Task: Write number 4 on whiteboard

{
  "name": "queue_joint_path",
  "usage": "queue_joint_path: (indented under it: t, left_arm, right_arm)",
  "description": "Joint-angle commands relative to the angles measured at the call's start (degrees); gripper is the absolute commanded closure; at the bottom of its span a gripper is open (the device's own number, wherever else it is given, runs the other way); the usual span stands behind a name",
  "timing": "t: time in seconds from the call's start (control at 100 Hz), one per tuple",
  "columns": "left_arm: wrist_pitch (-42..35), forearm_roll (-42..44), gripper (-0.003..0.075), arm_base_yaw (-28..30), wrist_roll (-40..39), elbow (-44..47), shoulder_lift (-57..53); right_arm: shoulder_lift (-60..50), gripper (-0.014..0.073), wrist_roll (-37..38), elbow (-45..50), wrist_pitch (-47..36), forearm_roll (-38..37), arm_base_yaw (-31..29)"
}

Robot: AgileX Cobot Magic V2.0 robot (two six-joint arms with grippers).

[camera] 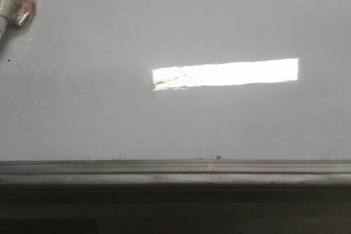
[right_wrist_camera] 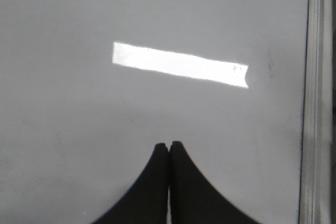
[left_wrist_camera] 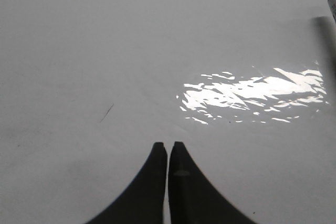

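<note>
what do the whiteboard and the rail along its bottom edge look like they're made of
The whiteboard looks like a glossy coated panel, perhaps enamel or melamine: it mirrors a sharp bright light strip. The rail seems brushed metal, likely aluminium: grey, with long straight grooves and a dull sheen.

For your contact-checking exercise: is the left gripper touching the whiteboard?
Cannot tell. In the left wrist view the left gripper is shut, its tips overlapping the whiteboard, but no view shows contact or gap.

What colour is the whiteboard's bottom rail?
Grey metal; the rail shows best in the front view.
</note>
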Motion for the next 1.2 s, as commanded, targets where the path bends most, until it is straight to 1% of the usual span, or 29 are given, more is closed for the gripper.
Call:
queue_joint_path:
  t: [0.0, 0.8, 0.94, 1.01, 1.09, 1.19]
  left_arm:
    - [-4.4, -0.5, 0.0741, 0.1, -0.5, 1.6, -1.7]
    - [-4.4, -0.5, 0.0741, 0.1, -0.5, 1.6, -1.7]
    - [-4.4, -0.8, 0.0741, 0.1, -0.5, 1.6, -1.7]
    - [-4.4, -2.8, 0.0741, 0.1, -0.5, 1.6, -1.7]
    - [-5.5, -5.4, 0.0741, 0.1, -0.5, 1.5, -1.7]
    - [-5.8, -12.0, 0.0741, 0.1, -0.5, 1.5, -1.7]
  right_arm:
    - [-1.4, 0.0658, -0.3, 1.2, -4.6, -0.7, -0.3]
    - [-1.4, 0.0658, -0.3, 1.2, -4.7, -0.7, -0.3]
    - [-1.4, 0.0658, -0.3, 1.2, -5.2, 0.5, -0.3]
    - [-1.4, 0.0658, -0.3, 1.2, -5.8, 3.8, -0.3]
    - [-1.4, 0.0658, -0.3, 1.2, -6.7, 9.5, -0.3]
    - [-1.4, 0.0658, -0.3, 1.2, -8.4, 16.2, -0.3]
